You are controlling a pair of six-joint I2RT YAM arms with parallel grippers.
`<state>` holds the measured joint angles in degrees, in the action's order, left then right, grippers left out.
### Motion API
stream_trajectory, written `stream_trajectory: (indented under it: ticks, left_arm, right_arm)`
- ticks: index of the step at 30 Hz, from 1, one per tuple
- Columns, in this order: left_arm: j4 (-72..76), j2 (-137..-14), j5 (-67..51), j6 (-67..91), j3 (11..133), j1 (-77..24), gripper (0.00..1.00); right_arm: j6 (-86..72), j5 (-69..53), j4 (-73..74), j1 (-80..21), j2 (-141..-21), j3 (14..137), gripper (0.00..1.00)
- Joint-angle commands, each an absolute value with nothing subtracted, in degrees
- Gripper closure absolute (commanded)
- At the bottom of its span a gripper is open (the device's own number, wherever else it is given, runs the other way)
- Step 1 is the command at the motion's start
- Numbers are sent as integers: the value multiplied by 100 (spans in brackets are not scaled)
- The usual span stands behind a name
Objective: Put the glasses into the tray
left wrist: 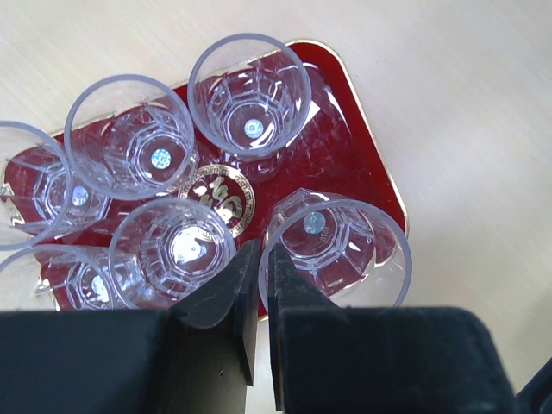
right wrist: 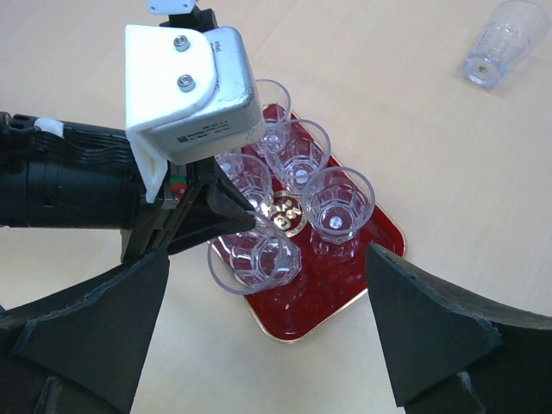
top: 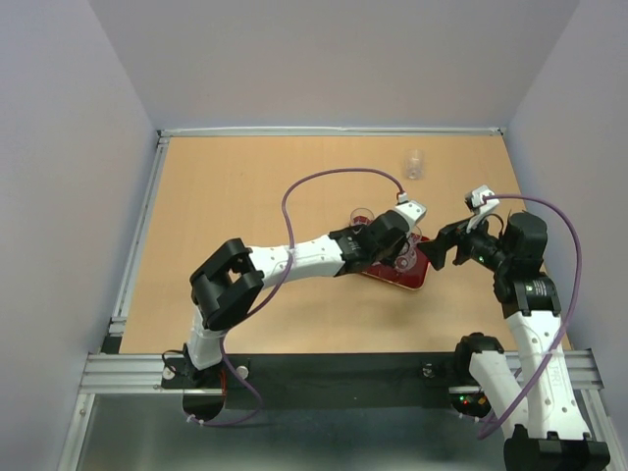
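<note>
Top: left gripper (top: pixel 397 253) over tray (top: pixel 412 279); lone glass (top: pixel 414 164) on surface (top: pixel 245 186), well apart.
Left wrist: gripper pinching rim of corner glass (left wrist: pixel 336 246), apparently seated on tray. Open slightly, lift straight up; neighbour glasses (left wrist: pixel 172 246) close.
Right wrist: right gripper (right wrist: pixel 267 345) spread, empty.

Six glasses (left wrist: pixel 250 95) stand in the tray (left wrist: pixel 362 164) on the bench (left wrist: pixel 466 103). The left fingers (left wrist: pixel 226 297) pinch the rim of the nearest glass (left wrist: pixel 336 246), whose bowl lies to their right. Another stands just left of them, the rest beyond and leftward. The tray sits ahead of the spread right fingers (right wrist: pixel 427 332). A lone glass (right wrist: pixel 504 43) rests on the bench far beyond them, to the right.
</note>
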<state>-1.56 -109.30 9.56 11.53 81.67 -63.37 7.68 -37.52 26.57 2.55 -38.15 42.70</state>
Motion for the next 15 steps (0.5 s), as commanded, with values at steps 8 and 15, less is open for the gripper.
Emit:
stream_trajectory:
  ticks: [8, 15]
  left_arm:
    - [9, -11180, 1160, 1055, 8604, -6372, 100]
    - [9, -11241, 1204, 1081, 8640, -6381, 83]
  right_arm:
    - [642, -3647, 2461, 211, -3639, 4368, 0]
    - [633, -3647, 2461, 211, -3612, 4333, 0]
